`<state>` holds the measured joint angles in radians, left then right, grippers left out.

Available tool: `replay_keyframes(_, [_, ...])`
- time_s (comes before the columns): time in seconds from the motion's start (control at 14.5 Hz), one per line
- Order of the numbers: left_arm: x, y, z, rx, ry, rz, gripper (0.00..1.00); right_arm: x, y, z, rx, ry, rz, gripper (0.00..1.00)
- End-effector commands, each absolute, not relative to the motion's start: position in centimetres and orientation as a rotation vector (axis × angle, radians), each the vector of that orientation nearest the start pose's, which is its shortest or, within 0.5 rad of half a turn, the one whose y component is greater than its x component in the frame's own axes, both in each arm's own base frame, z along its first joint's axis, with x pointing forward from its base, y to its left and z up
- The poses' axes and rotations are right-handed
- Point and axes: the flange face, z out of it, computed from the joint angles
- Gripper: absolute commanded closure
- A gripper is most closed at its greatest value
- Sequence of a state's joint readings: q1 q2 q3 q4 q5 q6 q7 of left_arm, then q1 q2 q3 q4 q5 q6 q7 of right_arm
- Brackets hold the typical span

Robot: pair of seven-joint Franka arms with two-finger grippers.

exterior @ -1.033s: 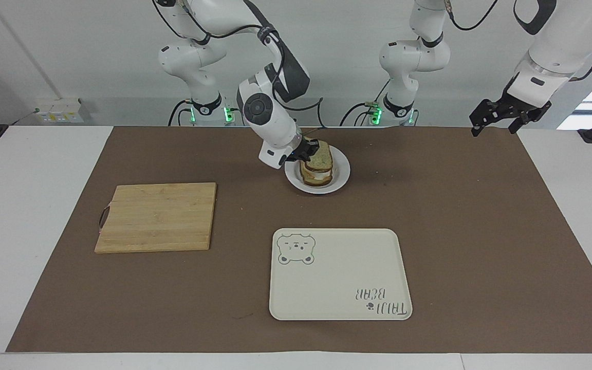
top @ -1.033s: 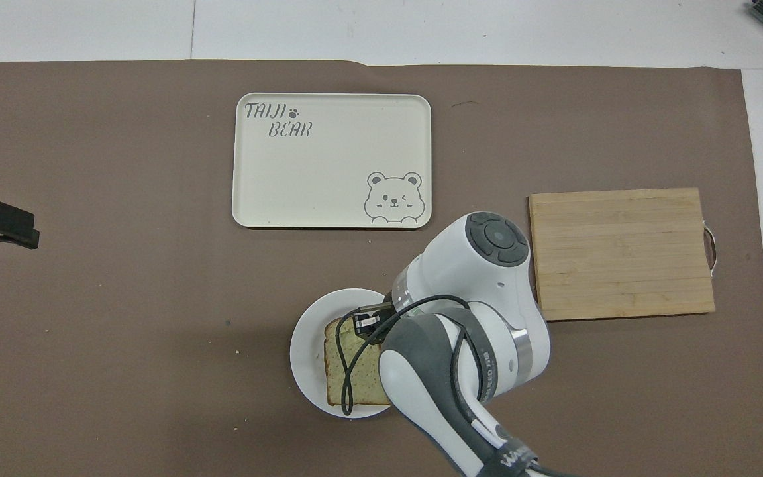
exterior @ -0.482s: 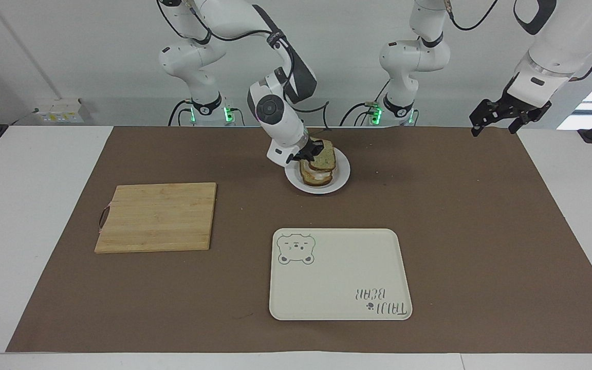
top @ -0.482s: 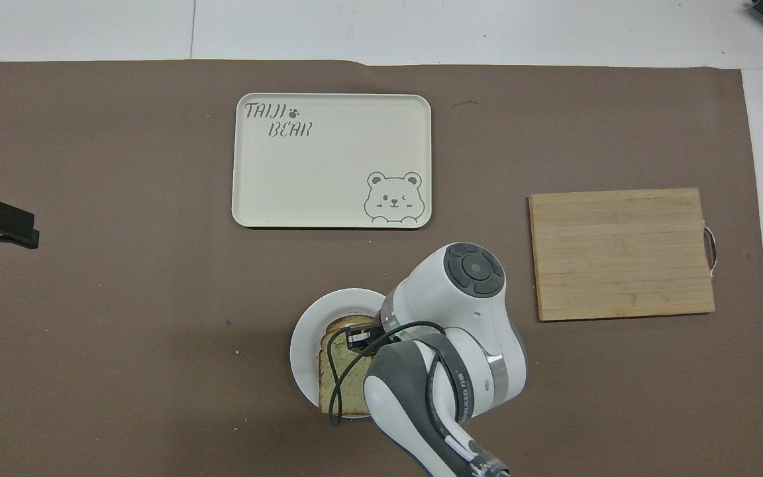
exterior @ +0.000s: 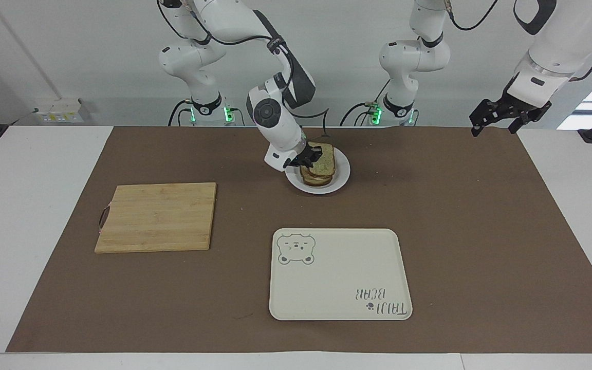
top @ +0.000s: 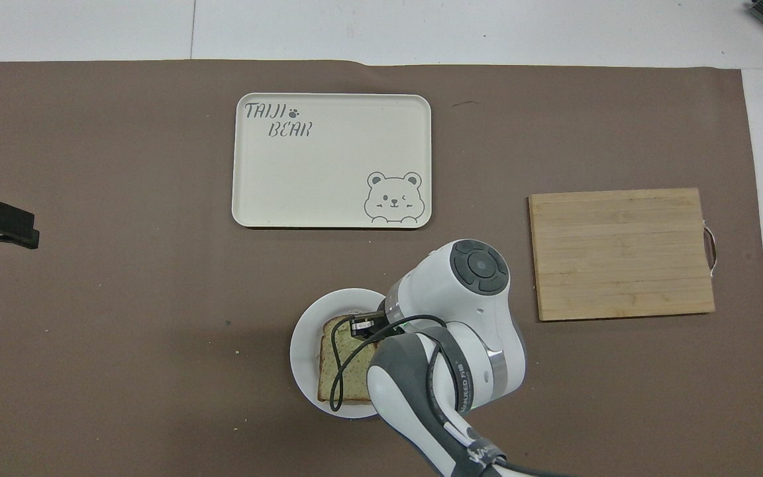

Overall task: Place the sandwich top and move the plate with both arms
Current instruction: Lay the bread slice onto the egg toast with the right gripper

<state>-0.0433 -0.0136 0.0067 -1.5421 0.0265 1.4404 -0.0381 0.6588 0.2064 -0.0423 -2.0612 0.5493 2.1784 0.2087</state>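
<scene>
The right gripper (exterior: pixel 310 156), closed apparently on the sandwich top (exterior: pixel 323 160), hides part of the plate (exterior: pixel 342 174); left gripper (exterior: pixel 501 119) open.

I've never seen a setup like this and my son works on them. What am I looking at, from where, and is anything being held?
Two white robot arms stand at a table covered with a brown mat. One picture looks across the table at them; the other looks down from above their end.

On the mat: a white plate with stacked bread, a cream bear tray farther from the robots, and a wooden cutting board toward the right arm's end.

The right hand is shut on the top slice, a pale speckled piece, holding it on the stack. The left hand waits open in the air over the mat's edge at its own end, holding nothing.
</scene>
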Motion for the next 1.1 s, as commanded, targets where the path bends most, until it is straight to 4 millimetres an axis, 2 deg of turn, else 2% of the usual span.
replay_keyframes(0.0, [53.0,-1.3,63.6,-3.116,-0.005,0.135,0.0,46.2,34.6,33.3,-2.733,-0.078,0.339,0.95])
replay_keyframes(0.07, [53.0,-1.3,63.6,-3.116,-0.005,0.135,0.0,46.1,34.6,33.3,-2.734,-0.08,0.34,0.53])
replay_keyframes(0.14, [53.0,-1.3,63.6,-3.116,-0.005,0.135,0.0,46.2,34.6,33.4,-2.734,-0.094,0.335,0.01])
replay_keyframes(0.55, [53.0,-1.3,63.6,-3.116,-0.005,0.135,0.0,46.7,34.6,33.4,-2.763,-0.123,0.309,0.0])
replay_keyframes(0.69, [53.0,-1.3,63.6,-3.116,-0.005,0.135,0.0,47.2,34.2,34.1,-2.834,-0.219,0.251,0.0])
replay_keyframes(1.03, [53.0,-1.3,63.6,-3.116,-0.005,0.135,0.0,49.3,30.6,36.8,-2.927,-0.273,0.141,0.0])
